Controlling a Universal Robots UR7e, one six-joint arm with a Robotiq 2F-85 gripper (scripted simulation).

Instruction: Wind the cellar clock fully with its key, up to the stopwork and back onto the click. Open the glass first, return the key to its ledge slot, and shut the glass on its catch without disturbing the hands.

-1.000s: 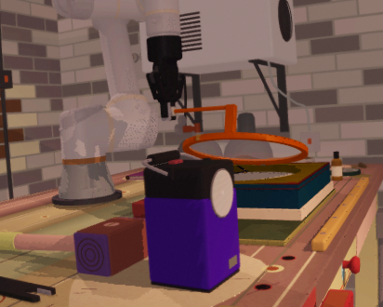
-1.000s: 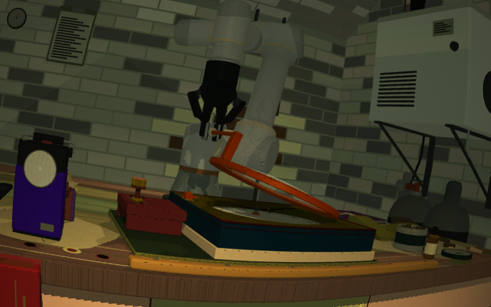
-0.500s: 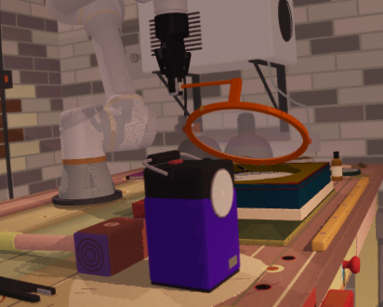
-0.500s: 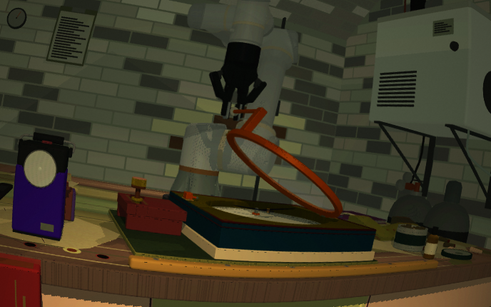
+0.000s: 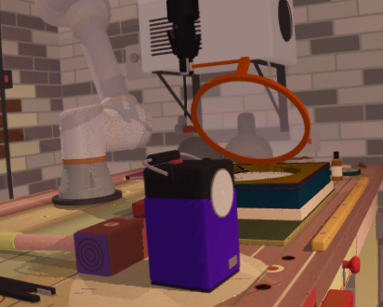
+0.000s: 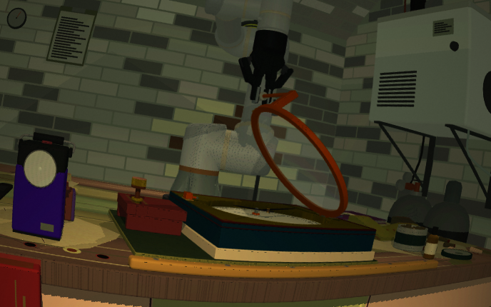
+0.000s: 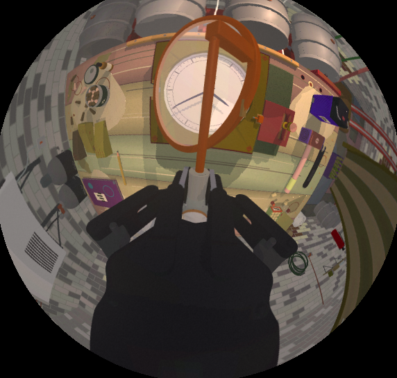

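Note:
The clock point(image 6: 278, 229) lies flat on the bench in a dark blue case, its white dial point(image 7: 205, 94) facing up. Its orange-rimmed glass point(image 6: 297, 160) is swung up steeply on its hinge. A thin orange handle point(image 5: 217, 63) juts from the rim's top. My gripper point(image 6: 264, 95) is above the clock, and its fingers are closed on the tip of that handle point(image 7: 196, 181). The key point(image 6: 138, 187) stands upright in the red ledge block point(image 6: 150, 215) to the left of the clock. The dial's hands point(image 7: 202, 99) show through the raised glass.
The raised glass rim point(image 5: 249, 118) stands tall over the clock. A purple lantern point(image 6: 41, 187) and a mallet point(image 5: 105, 246) sit left of the ledge. A white cabinet point(image 6: 444, 72) hangs on the wall to the right, with jugs point(image 6: 446, 209) and a small bottle point(image 6: 430, 246) below it.

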